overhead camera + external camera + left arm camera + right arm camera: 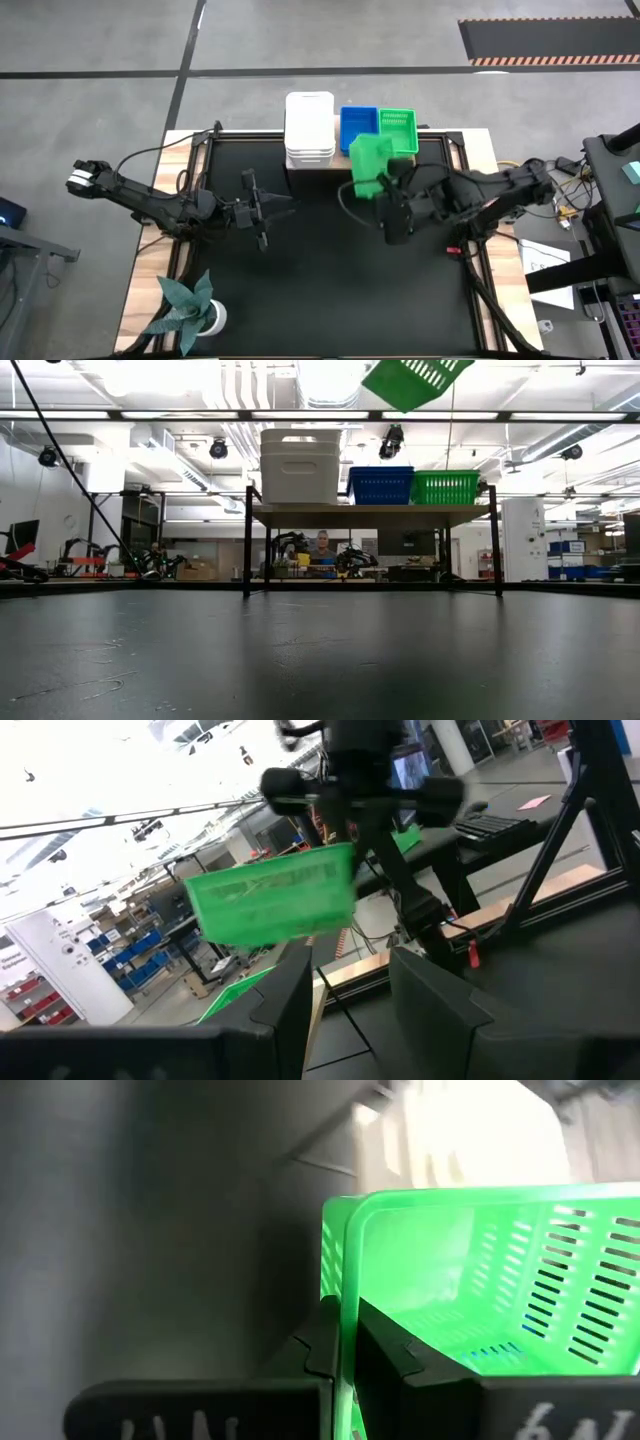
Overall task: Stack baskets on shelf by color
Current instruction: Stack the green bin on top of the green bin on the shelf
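Observation:
The light-wood shelf (345, 158) stands at the table's far middle. On it are a stack of white baskets (310, 130), a blue basket (358, 125) and a green basket (398, 126); all show in the low view too (300, 465). My right gripper (385, 190) is shut on another green basket (370, 165), high in front of the shelf. That basket shows tilted at the top of the low view (415, 380). My left gripper (275, 208) is open and empty over the table's middle left, and it faces the held basket (275, 900). My right gripper holds the green basket by one side wall at its rim (345, 1280), one finger inside the basket and one outside. The basket is lifted clear of table and shelf, tilted, and extends from the fingers toward the shelf.
A potted green plant (190, 310) stands at the table's near left corner. The black tabletop (330, 290) lies between the arms and the near edge. Light-wood strips (480, 150) border the table's sides.

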`<action>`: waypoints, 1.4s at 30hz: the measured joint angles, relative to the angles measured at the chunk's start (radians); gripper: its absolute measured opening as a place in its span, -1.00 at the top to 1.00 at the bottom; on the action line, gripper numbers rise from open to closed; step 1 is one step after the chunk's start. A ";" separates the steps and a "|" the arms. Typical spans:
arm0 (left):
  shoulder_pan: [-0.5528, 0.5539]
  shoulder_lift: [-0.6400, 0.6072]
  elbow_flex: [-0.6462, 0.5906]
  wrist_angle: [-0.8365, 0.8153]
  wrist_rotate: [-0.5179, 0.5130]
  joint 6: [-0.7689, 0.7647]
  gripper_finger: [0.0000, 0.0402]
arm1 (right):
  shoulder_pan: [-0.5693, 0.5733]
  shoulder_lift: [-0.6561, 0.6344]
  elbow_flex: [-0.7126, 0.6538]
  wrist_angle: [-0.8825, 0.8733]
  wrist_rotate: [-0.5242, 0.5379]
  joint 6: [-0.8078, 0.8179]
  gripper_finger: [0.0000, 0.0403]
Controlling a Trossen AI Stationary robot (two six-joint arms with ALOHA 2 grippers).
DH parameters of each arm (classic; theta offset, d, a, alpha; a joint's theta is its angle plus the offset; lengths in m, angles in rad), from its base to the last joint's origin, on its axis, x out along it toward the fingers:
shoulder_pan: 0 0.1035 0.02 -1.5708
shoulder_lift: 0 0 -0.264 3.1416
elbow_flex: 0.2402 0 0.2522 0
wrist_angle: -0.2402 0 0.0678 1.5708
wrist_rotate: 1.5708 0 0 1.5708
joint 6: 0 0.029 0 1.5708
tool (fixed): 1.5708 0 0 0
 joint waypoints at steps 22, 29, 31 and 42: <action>0.000 0.000 0.000 0.000 0.000 0.001 0.40 | -0.627 0.000 0.101 -0.130 -0.322 -0.346 0.94; 0.000 0.000 0.000 -0.001 0.000 0.016 0.40 | -0.717 0.001 0.100 -0.137 -0.386 -0.396 0.94; 0.000 0.000 0.000 -0.001 0.000 0.017 0.40 | -0.727 0.006 0.100 -0.150 -0.386 -0.400 0.94; 0.000 0.000 0.000 0.000 0.000 0.026 0.40 | -0.735 0.085 0.098 -0.189 -0.383 -0.402 0.94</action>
